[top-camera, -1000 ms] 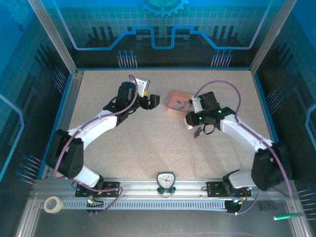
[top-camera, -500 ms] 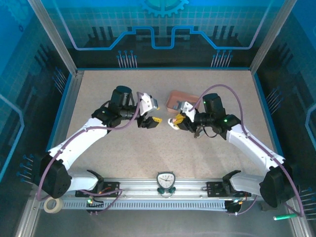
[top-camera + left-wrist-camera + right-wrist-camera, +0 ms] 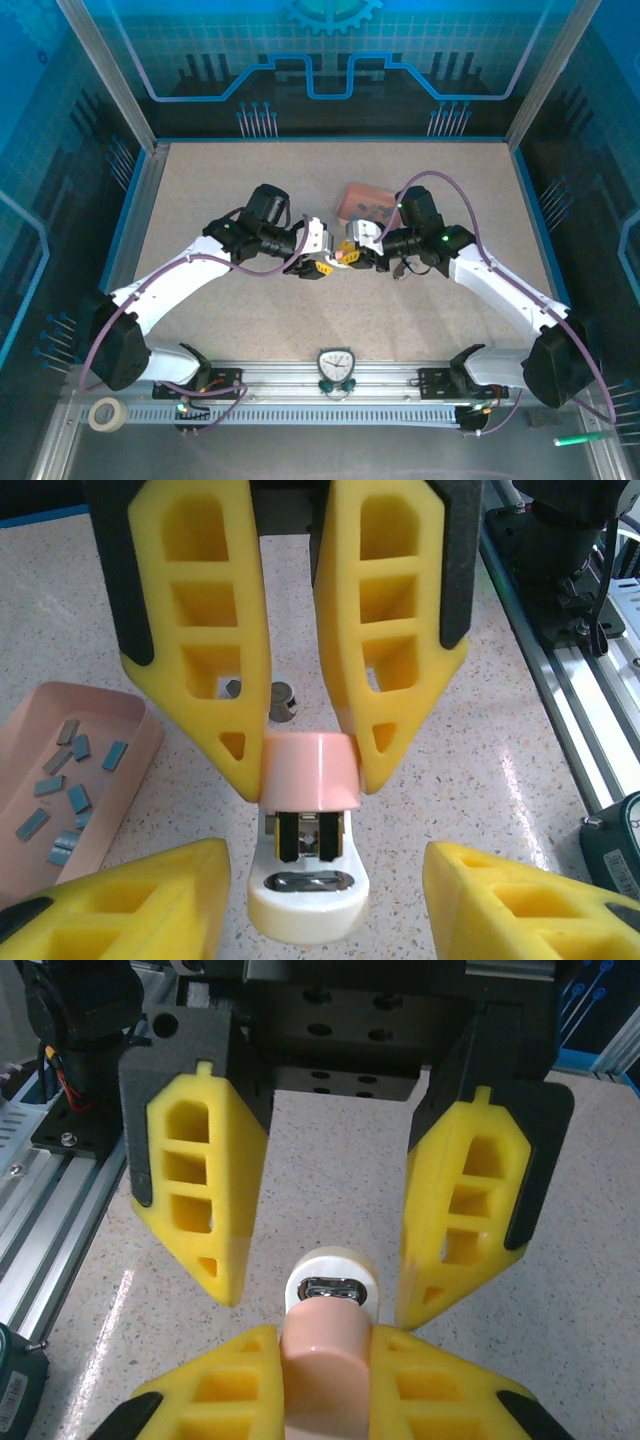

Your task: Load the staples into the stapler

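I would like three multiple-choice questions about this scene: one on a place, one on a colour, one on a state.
1. Where do the staples lie, relative to the pink tray? A) inside it B) beside it C) under it
2. What colour is the part of the stapler that the right gripper clamps? A) white B) pale pink C) blue
3. How is the left gripper? A) shut on the stapler B) shut on a staple C) open

1 A: the grey strips sit within the tray's walls.
2 B: the yellow fingers press on the pink body.
3 C: its fingers stand apart on either side of the stapler's white end.
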